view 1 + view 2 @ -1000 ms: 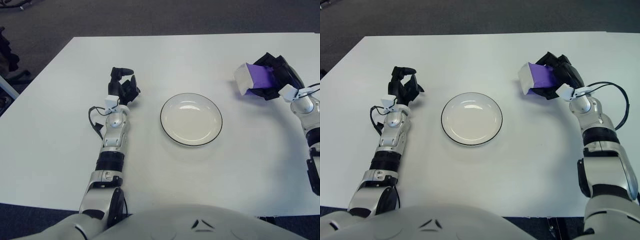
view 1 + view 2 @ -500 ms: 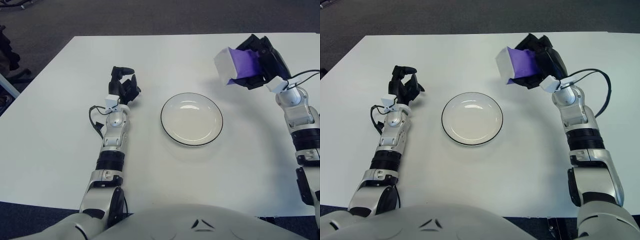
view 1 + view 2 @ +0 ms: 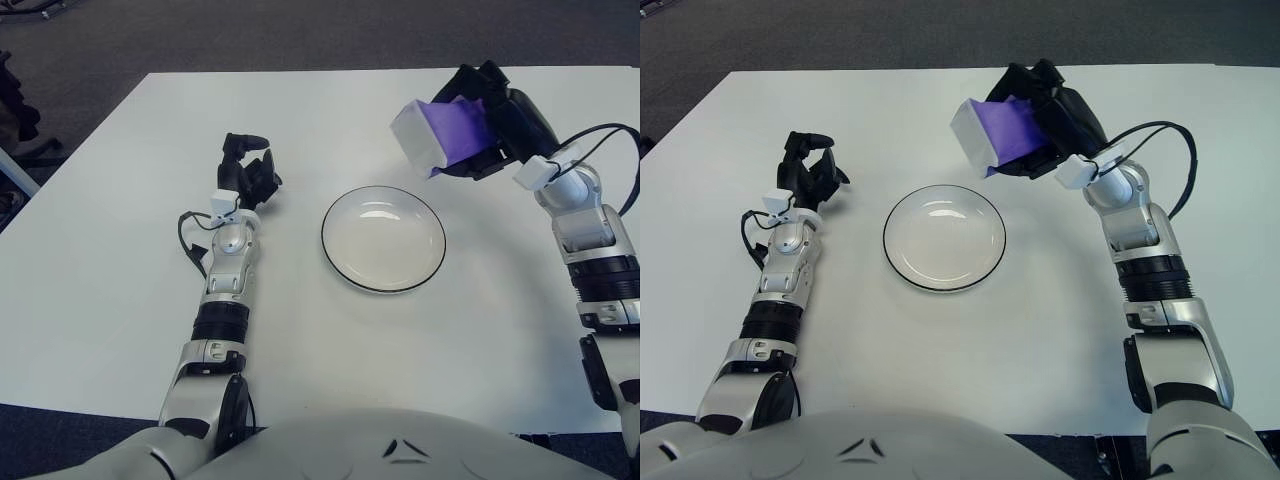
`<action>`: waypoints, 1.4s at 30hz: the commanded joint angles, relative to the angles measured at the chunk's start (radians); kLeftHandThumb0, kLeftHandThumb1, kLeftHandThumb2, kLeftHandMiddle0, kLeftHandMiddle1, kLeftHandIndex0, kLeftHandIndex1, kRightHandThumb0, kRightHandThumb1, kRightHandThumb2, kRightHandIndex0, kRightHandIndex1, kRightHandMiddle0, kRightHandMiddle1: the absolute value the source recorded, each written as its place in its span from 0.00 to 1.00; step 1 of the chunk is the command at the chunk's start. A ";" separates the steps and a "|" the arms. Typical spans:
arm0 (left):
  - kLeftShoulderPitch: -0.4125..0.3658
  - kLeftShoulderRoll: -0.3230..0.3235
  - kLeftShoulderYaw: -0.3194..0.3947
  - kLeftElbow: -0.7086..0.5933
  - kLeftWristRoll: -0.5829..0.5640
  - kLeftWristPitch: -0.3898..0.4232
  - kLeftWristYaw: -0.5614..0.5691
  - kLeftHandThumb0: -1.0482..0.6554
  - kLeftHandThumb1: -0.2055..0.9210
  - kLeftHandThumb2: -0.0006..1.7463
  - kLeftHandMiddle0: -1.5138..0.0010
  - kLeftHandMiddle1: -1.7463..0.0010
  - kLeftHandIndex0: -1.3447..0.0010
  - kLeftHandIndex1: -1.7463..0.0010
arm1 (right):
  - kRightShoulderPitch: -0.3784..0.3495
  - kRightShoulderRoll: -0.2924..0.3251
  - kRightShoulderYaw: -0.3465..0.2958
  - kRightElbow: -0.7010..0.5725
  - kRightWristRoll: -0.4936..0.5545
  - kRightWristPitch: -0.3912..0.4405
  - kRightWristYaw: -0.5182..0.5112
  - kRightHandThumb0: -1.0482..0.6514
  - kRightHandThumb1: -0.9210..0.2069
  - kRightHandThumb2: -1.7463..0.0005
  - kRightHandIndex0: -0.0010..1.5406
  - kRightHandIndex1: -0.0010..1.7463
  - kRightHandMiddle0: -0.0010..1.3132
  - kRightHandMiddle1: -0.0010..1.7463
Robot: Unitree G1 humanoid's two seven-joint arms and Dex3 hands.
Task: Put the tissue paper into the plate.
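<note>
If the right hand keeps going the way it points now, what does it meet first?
Probably nothing on the table. The right hand, holding the tissue pack aloft, points left toward the robot's left, passing the far rim of the plate. Its height above the table is unclear.

Bright, even overhead light fills the white surface [image 3: 120, 300], which reads slightly blown out. Soft, faint shadows sit under the plate [image 3: 383, 239] and both arms. A pale glare streak marks the plate's far inner rim. Focus holds throughout.
</note>
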 commanded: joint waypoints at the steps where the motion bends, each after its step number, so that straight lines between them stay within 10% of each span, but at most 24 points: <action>1: 0.177 -0.027 -0.003 0.100 0.005 0.003 -0.003 0.40 0.86 0.42 0.43 0.00 0.78 0.00 | -0.022 0.027 0.025 -0.067 0.016 -0.010 0.046 0.62 0.58 0.23 0.39 1.00 0.41 0.93; 20: 0.183 -0.035 -0.013 0.088 0.013 0.008 0.004 0.40 0.85 0.42 0.43 0.00 0.77 0.00 | -0.031 0.072 0.113 0.010 -0.003 -0.158 0.133 0.62 0.57 0.22 0.39 1.00 0.34 1.00; 34: 0.196 -0.047 -0.026 0.059 0.006 0.020 0.000 0.40 0.86 0.42 0.43 0.00 0.78 0.00 | -0.023 0.046 0.159 -0.017 0.059 -0.140 0.332 0.62 0.29 0.48 0.29 0.91 0.25 0.96; 41: 0.202 -0.049 -0.029 0.036 0.004 0.038 -0.002 0.40 0.87 0.41 0.42 0.00 0.78 0.00 | -0.019 0.010 0.162 -0.063 0.008 -0.182 0.365 0.61 0.02 0.78 0.30 0.81 0.17 0.91; 42: 0.202 -0.049 -0.030 0.034 0.004 0.040 -0.002 0.40 0.87 0.41 0.42 0.00 0.78 0.00 | -0.019 0.007 0.163 -0.068 0.003 -0.184 0.368 0.53 0.02 0.83 0.28 0.66 0.18 0.75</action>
